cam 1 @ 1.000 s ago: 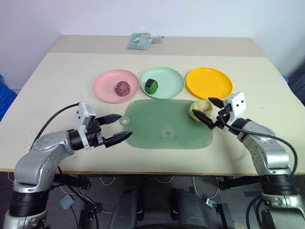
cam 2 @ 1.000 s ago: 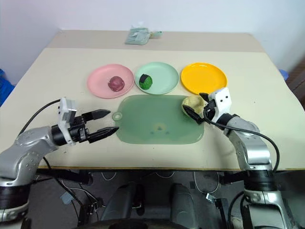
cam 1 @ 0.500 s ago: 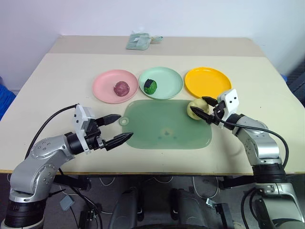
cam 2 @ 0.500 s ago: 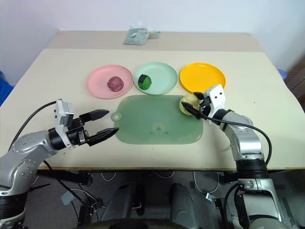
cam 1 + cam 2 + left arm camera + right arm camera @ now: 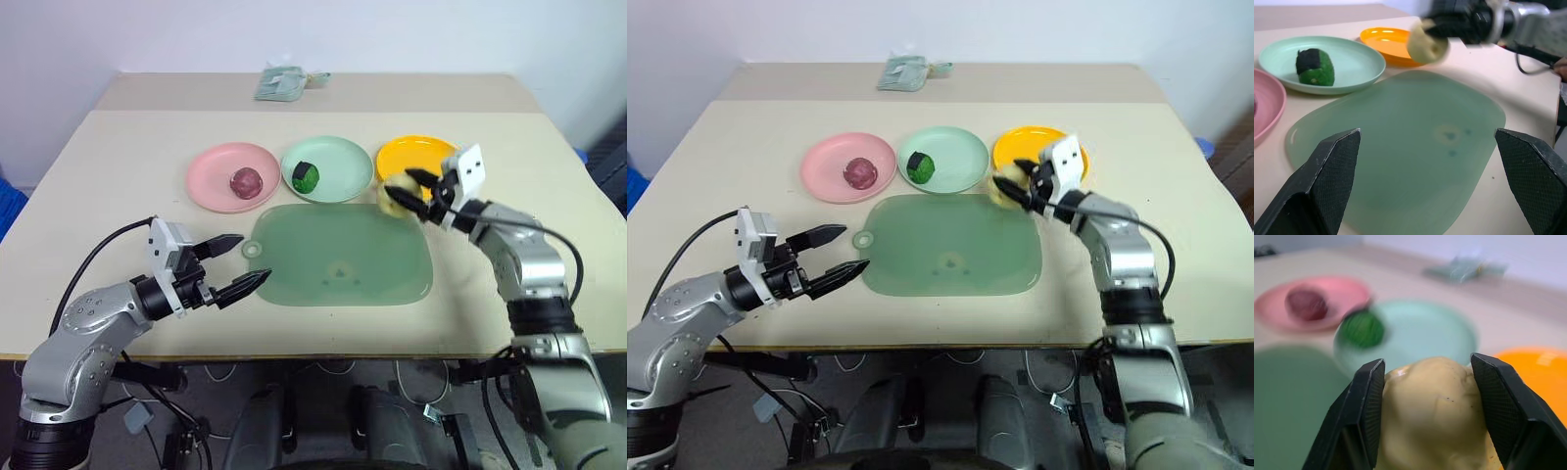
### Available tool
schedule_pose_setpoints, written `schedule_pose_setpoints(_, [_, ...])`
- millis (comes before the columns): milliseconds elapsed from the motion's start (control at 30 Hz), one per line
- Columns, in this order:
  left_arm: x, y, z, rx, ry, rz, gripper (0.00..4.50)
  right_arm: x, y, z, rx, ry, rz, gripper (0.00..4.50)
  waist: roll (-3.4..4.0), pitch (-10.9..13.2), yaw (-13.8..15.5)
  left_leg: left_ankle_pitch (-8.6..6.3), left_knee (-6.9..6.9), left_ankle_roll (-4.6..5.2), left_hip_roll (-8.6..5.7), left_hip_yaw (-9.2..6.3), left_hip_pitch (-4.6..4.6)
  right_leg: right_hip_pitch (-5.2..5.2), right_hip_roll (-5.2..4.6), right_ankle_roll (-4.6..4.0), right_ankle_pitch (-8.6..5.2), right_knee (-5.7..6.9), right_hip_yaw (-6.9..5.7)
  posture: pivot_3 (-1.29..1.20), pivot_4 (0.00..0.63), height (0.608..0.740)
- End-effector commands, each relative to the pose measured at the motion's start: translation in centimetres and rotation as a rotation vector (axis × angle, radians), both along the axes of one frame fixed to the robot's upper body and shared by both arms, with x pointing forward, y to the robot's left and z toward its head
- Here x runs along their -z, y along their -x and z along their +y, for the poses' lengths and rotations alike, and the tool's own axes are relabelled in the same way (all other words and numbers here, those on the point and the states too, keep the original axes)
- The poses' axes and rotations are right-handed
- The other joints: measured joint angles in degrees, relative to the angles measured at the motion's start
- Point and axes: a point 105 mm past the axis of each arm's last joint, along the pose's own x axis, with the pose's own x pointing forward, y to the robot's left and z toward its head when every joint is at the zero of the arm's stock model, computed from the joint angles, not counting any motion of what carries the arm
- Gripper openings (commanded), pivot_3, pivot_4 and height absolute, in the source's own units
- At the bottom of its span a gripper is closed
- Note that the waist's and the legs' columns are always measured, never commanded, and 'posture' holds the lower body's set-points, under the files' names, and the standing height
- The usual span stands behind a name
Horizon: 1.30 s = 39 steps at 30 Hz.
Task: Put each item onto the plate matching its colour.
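Right eye view: we are pinching the pale yellow lump [image 5: 1004,185] in our right hand [image 5: 1022,186], hovering just short of the orange-yellow plate [image 5: 1021,147]; our left hand [image 5: 841,251] is waiting spread.

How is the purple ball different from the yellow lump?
The purple ball is dark maroon; the yellow lump is pale. The ball lies on the pink plate; the lump hangs in the air, clamped in the right gripper. The lump looks bigger. Both are lumpy toy foods.
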Motion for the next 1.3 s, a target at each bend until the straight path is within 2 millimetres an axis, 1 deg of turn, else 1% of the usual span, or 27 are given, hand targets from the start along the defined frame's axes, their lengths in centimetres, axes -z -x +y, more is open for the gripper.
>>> schedule_pose_setpoints(33, [-1.2,0.4,-0.1,-0.016,0.003,-0.070,4.50,-2.3,-2.0,-1.9,0.102,0.006,-0.091,2.36,-0.01,0.0,0.0,0.01,-0.07,0.00,-0.01,0.01,0.01,-0.02,0.00,0.00,0.00,-0.01,0.00,0.00,0.150,0.740])
schedule_pose_setpoints(100, [-1.3,0.4,-0.1,-0.030,0.006,-0.076,4.50,-2.6,-3.4,-2.8,0.181,0.008,-0.086,2.36,-0.01,0.0,-0.2,0.06,-0.15,-0.09,-0.01,0.06,0.02,-0.04,0.01,0.01,0.00,-0.04,0.02,0.00,0.150,0.740])
schedule_pose_setpoints(167, [-1.3,0.6,-0.1,-0.045,0.009,-0.080,4.50,-2.4,-4.4,-3.2,0.236,0.010,-0.067,2.36,-0.01,0.0,-0.3,0.15,-0.22,-0.23,-0.03,0.10,0.02,-0.08,0.01,0.01,0.00,-0.05,0.05,0.00,0.150,0.740])
schedule_pose_setpoints(233, [-1.4,0.8,0.1,-0.071,0.007,-0.085,4.50,-1.6,-5.0,-3.3,0.269,0.004,-0.026,2.36,-0.01,0.0,-0.4,0.21,-0.31,-0.32,-0.03,0.12,0.02,-0.12,0.01,0.03,0.01,-0.06,0.07,0.00,0.150,0.740])
schedule_pose_setpoints(333, [-1.6,1.0,0.3,-0.098,0.006,-0.090,4.50,-0.5,-5.4,-3.3,0.303,0.009,0.015,2.36,-0.01,0.0,-0.5,0.25,-0.39,-0.37,-0.01,0.14,0.02,-0.15,0.03,0.07,0.03,-0.04,0.09,0.00,0.150,0.740])
schedule_pose_setpoints(400, [-1.6,1.3,0.4,-0.110,-0.003,-0.091,4.50,0.4,-5.4,-3.3,0.317,0.013,0.042,3.20,0.00,0.0,-0.5,0.26,-0.39,-0.39,-0.01,0.14,0.02,-0.16,0.03,0.06,0.03,-0.03,0.08,0.00,0.150,0.740])
schedule_pose_setpoints(433, [-1.6,1.4,0.5,-0.114,-0.006,-0.092,4.50,0.8,-5.4,-3.3,0.320,0.012,0.057,3.45,0.00,0.0,-0.5,0.26,-0.39,-0.40,-0.01,0.15,0.02,-0.16,0.03,0.06,0.03,-0.04,0.09,0.00,0.150,0.740])
schedule_pose_setpoints(500, [-1.6,1.7,0.5,-0.119,-0.013,-0.092,4.50,1.3,-5.4,-3.3,0.315,0.009,0.073,4.35,0.01,0.0,-0.4,0.27,-0.39,-0.40,-0.01,0.14,0.03,-0.16,0.03,0.06,0.03,-0.03,0.09,0.00,0.150,0.740])
schedule_pose_setpoints(533, [-1.6,1.7,0.6,-0.127,-0.017,-0.093,4.50,1.4,-5.3,-3.5,0.313,0.008,0.074,4.44,0.00,0.0,-0.4,0.27,-0.39,-0.40,-0.01,0.14,0.03,-0.16,0.03,0.06,0.03,-0.02,0.09,0.00,0.150,0.740])
schedule_pose_setpoints(600, [-1.5,1.6,0.7,-0.137,-0.021,-0.095,4.50,1.1,-5.2,-3.9,0.317,0.009,0.060,4.44,0.00,0.0,-0.4,0.27,-0.39,-0.41,-0.01,0.14,0.03,-0.16,0.03,0.05,0.02,-0.02,0.09,0.00,0.150,0.740])
schedule_pose_setpoints(700, [-1.3,1.2,0.7,-0.165,-0.033,-0.088,4.50,-0.6,-4.8,-4.9,0.302,-0.029,-0.008,4.44,0.02,0.0,-0.4,0.27,-0.39,-0.41,-0.01,0.14,0.03,-0.16,0.03,0.06,0.03,-0.02,0.09,0.00,0.150,0.740])
schedule_pose_setpoints(767, [-1.4,1.1,0.5,-0.177,-0.042,-0.099,4.50,-1.7,-4.0,-4.7,0.215,-0.039,-0.055,4.44,0.02,0.0,-0.3,0.27,-0.39,-0.41,-0.02,0.14,0.03,-0.16,0.03,0.07,0.04,-0.02,0.09,0.00,0.150,0.740])
schedule_pose_setpoints(833, [-1.4,0.6,0.6,-0.204,-0.049,-0.115,4.50,-2.2,-2.8,-4.5,0.107,-0.033,-0.090,4.44,0.02,0.0,-0.2,0.27,-0.39,-0.41,-0.02,0.13,0.03,-0.14,0.03,0.15,0.08,-0.03,0.09,0.00,0.150,0.740])
schedule_pose_setpoints(900, [-1.5,-0.1,1.0,-0.242,-0.046,-0.151,4.50,-2.0,-0.6,-4.5,0.013,0.000,-0.111,4.44,-0.01,0.0,0.0,0.27,-0.39,-0.40,-0.02,0.07,0.05,-0.08,0.05,0.20,0.10,-0.04,0.07,0.00,0.150,0.740])
schedule_pose_setpoints(967, [-1.6,-0.7,1.2,-0.268,-0.042,-0.184,4.50,-1.3,1.7,-4.5,-0.051,0.010,-0.091,4.44,0.00,0.0,0.5,0.27,-0.39,-0.40,-0.01,0.03,0.07,-0.05,0.05,0.22,0.11,-0.02,0.05,0.00,0.150,0.740])
schedule_pose_setpoints(1000, [-1.4,-0.8,1.3,-0.263,-0.043,-0.180,4.50,-0.4,3.2,-4.6,-0.066,0.023,-0.063,4.44,0.00,0.0,0.4,0.27,-0.40,-0.40,-0.01,0.01,0.07,-0.02,0.04,0.23,0.12,-0.06,0.03,0.00,0.150,0.740])
schedule_pose_setpoints(1067, [-1.3,-0.8,1.2,-0.236,-0.056,-0.187,4.50,1.4,5.8,-4.9,-0.073,0.069,-0.010,4.44,0.02,0.0,0.5,0.27,-0.39,-0.40,-0.01,0.03,0.07,-0.06,0.01,0.23,0.12,-0.01,0.03,0.00,0.150,0.740])
schedule_pose_setpoints(1133, [-1.2,-0.7,1.4,-0.227,-0.062,-0.185,4.50,2.7,8.1,-5.6,-0.045,0.081,0.043,4.44,0.07,0.0,0.5,0.21,-0.39,-0.32,-0.01,0.09,0.06,-0.10,-0.02,0.18,0.09,-0.01,0.05,0.00,0.150,0.740])
schedule_pose_setpoints(1167, [-1.1,-0.7,1.6,-0.229,-0.067,-0.174,4.50,3.2,9.4,-6.0,-0.029,0.085,0.069,4.44,0.08,-0.1,0.5,0.09,-0.39,-0.11,-0.01,0.08,0.07,-0.12,-0.02,0.07,0.03,-0.01,0.04,0.00,0.150,0.740])
schedule_pose_setpoints(1233, [-1.1,-0.6,1.8,-0.216,-0.068,-0.155,4.50,4.0,11.6,-6.7,0.004,0.099,0.113,4.44,0.09,-0.1,0.4,0.07,-0.39,-0.11,0.01,0.06,0.07,-0.12,-0.02,0.03,0.01,0.00,0.04,0.00,0.150,0.740])
schedule_pose_setpoints(1300, [-1.1,-0.3,1.8,-0.193,-0.066,-0.149,4.50,4.3,13.0,-7.1,0.027,0.107,0.139,4.44,0.08,-0.1,0.2,0.07,-0.39,-0.12,0.03,0.05,0.09,-0.13,-0.01,0.01,0.00,0.00,0.05,0.00,0.150,0.740])
